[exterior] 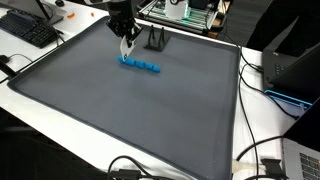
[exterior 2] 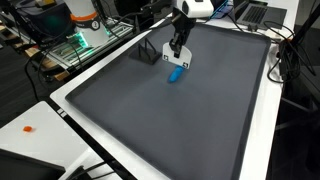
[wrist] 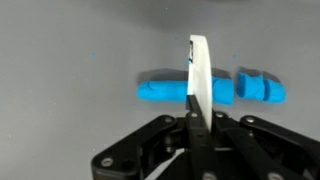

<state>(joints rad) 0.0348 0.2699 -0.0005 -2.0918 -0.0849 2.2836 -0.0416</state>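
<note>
My gripper (wrist: 197,118) is shut on a thin white blade (wrist: 199,75) that sticks out past the fingertips. The blade stands edge-on over a blue roll (wrist: 185,91) lying on the grey mat (wrist: 70,50). Two short blue pieces lie separate at the roll's right end. In both exterior views the gripper (exterior: 124,36) (exterior 2: 180,44) hangs at the mat's far side, with the blade (exterior: 126,52) partway along the blue roll (exterior: 141,66) (exterior 2: 175,73). Whether the blade touches the roll cannot be told.
A small black stand (exterior: 156,40) sits just behind the roll on the grey mat (exterior: 150,120). A keyboard (exterior: 30,30), a laptop (exterior: 295,72), cables (exterior: 262,165) and an equipment rack (exterior 2: 85,35) ring the mat. A small orange item (exterior 2: 28,128) lies on the white table.
</note>
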